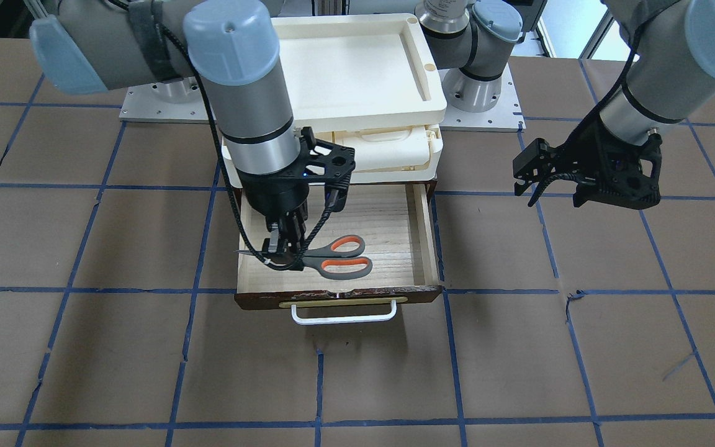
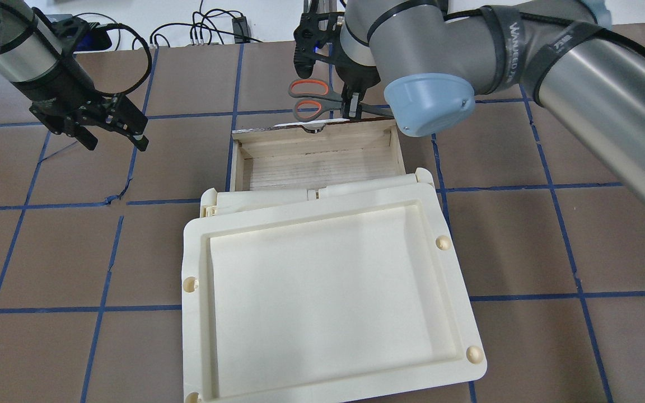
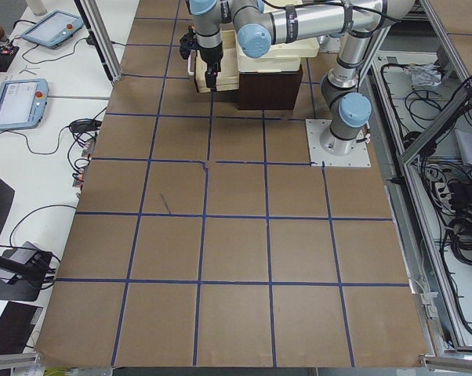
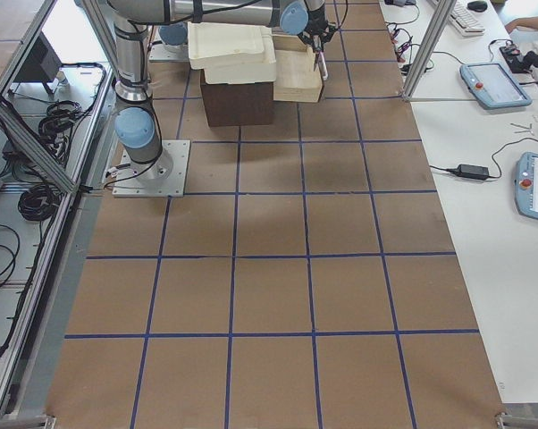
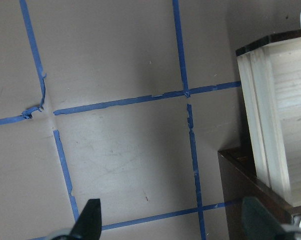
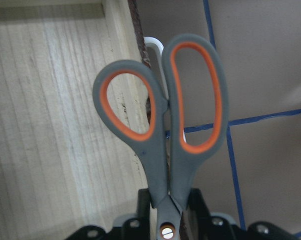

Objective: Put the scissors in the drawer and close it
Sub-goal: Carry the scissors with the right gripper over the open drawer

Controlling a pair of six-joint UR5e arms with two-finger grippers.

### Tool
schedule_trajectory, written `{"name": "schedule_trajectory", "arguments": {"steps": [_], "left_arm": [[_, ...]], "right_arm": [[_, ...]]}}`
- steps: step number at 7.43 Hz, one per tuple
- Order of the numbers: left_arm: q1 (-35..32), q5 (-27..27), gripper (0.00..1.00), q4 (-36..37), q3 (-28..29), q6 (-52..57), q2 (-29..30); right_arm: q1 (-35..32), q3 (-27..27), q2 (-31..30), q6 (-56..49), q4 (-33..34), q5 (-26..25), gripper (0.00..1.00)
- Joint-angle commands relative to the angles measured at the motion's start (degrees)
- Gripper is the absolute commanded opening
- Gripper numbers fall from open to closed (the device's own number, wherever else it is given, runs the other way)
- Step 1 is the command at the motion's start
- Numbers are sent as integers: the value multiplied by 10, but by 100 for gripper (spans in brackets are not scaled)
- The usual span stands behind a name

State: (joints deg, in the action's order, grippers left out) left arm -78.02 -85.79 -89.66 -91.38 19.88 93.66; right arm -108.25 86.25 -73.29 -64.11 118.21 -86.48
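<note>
The scissors (image 1: 332, 256) are gripped near the pivot by the right pincer (image 1: 283, 253) and are held level above the front edge of the open drawer (image 1: 429, 248). In the right wrist view one finger loop is seen over the pale wood, the other past the dark front. The left pincer (image 2: 115, 140) is held open and empty above the counter (image 1: 115, 372), well apart from the drawer.
</note>
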Motion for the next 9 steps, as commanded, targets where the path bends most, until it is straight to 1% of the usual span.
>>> {"name": "schedule_trajectory", "arguments": {"steps": [1, 2, 3, 4, 5, 7, 9], "left_arm": [[1, -18, 100, 2, 15, -5, -1], [7, -75, 100, -2, 16, -11, -1], [4, -72, 100, -4, 16, -48, -1], [-5, -35, 100, -4, 13, -110, -2], [-10, -13, 100, 3, 14, -125, -2], [-10, -25, 100, 6, 11, -134, -8], [-8, -25, 100, 49, 3, -136, -7]], "right_arm": [[-37, 15, 8, 12, -8, 0, 0], [-37, 15, 22, 12, -10, 1, 0], [-42, 15, 36, 12, -10, 2, 0], [-49, 14, 39, 12, -4, 2, 0], [-50, 15, 40, 11, -11, 3, 0], [-52, 17, 46, 10, -14, 8, 0], [-53, 15, 66, 10, -11, 9, 0]]}}
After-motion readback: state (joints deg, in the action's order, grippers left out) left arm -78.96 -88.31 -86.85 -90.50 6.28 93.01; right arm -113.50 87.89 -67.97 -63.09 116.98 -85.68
